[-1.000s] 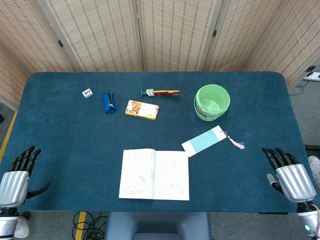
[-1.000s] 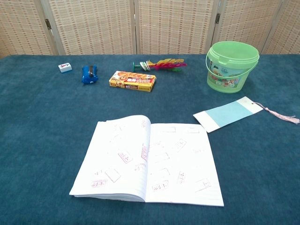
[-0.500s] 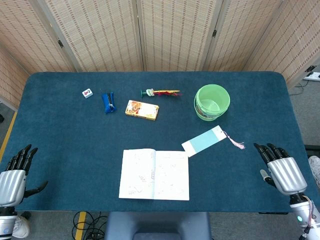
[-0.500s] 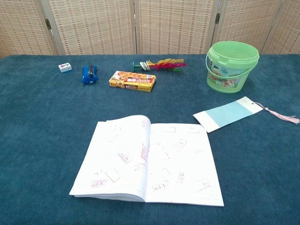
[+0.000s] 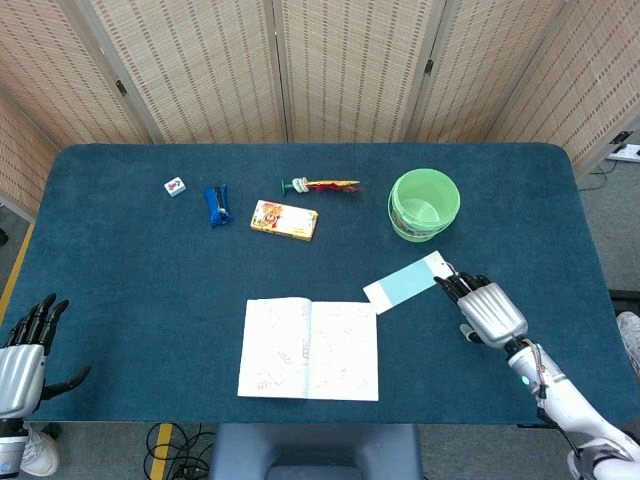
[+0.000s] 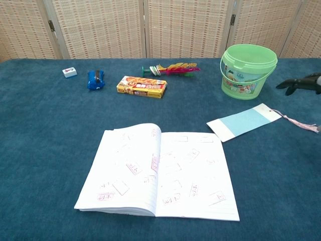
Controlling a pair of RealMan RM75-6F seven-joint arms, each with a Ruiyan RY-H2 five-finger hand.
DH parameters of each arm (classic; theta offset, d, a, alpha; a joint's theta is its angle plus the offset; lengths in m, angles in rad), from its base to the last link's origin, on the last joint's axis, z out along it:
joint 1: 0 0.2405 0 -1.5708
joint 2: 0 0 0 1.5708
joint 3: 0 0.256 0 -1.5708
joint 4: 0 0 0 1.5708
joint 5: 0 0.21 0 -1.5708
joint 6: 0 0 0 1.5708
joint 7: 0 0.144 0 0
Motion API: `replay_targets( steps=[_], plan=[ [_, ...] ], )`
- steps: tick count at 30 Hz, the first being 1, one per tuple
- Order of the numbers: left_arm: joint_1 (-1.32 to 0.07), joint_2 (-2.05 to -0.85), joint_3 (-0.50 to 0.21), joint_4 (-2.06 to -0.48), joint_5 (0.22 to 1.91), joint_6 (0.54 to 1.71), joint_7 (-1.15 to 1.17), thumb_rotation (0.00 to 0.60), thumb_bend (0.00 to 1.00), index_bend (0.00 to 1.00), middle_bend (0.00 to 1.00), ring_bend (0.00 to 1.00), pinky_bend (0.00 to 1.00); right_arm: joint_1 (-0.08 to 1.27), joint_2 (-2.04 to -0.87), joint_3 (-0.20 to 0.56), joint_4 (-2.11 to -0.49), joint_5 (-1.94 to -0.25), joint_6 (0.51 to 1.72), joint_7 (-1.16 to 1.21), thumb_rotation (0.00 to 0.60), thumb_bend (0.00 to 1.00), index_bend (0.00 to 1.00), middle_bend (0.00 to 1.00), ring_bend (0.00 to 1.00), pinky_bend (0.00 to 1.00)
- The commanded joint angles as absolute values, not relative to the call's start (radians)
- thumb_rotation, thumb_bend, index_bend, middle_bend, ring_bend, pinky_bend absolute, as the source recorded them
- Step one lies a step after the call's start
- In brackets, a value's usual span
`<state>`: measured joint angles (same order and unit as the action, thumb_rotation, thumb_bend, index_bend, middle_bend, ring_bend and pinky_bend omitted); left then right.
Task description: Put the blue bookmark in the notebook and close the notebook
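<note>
The open notebook [image 5: 309, 349] [image 6: 160, 170] lies near the table's front edge, its pages stamped in red. The blue bookmark [image 5: 402, 282] [image 6: 244, 122] lies flat just beyond the notebook's right corner, its pink tassel [image 6: 302, 123] trailing right. My right hand [image 5: 487, 307] [image 6: 301, 84] hovers over the tassel end of the bookmark, fingers spread and holding nothing. Off the table's front-left corner, my left hand [image 5: 22, 363] stays open and empty.
A green bucket [image 5: 424, 204] [image 6: 248, 71] stands just behind the bookmark. Further back lie a feathered shuttlecock [image 5: 322, 185], a yellow box [image 5: 284, 220], a blue snack packet and a small white tile [image 5: 175, 186]. A woven folding screen stands behind the table.
My right hand has moved in from the table's right front edge, forward and left to the bookmark's tassel end. My left hand has drifted slightly left. Bookmark and notebook stay put.
</note>
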<state>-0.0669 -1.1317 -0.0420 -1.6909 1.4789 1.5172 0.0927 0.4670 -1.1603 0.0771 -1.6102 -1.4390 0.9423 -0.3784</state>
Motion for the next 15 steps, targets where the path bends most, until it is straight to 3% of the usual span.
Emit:
replay_targets(
  steps=[1, 15],
  plan=[
    [-0.067, -1.132, -0.043, -1.685, 1.473, 1.513, 0.087, 0.600, 0.20, 0.05, 0.00, 0.08, 0.16, 0.559, -1.239, 0.111, -1.534, -1.344, 0.826, -0.446, 0.600, 0.22, 0.03, 0.12, 0.10, 0.28],
    [-0.074, -1.139, -0.050, -1.666, 1.452, 1.489, 0.076, 0.600, 0.20, 0.05, 0.00, 0.08, 0.16, 0.722, -1.405, 0.112, -1.344, -1.211, 0.680, -0.569, 0.600, 0.21, 0.03, 0.09, 0.08, 0.28]
  ],
)
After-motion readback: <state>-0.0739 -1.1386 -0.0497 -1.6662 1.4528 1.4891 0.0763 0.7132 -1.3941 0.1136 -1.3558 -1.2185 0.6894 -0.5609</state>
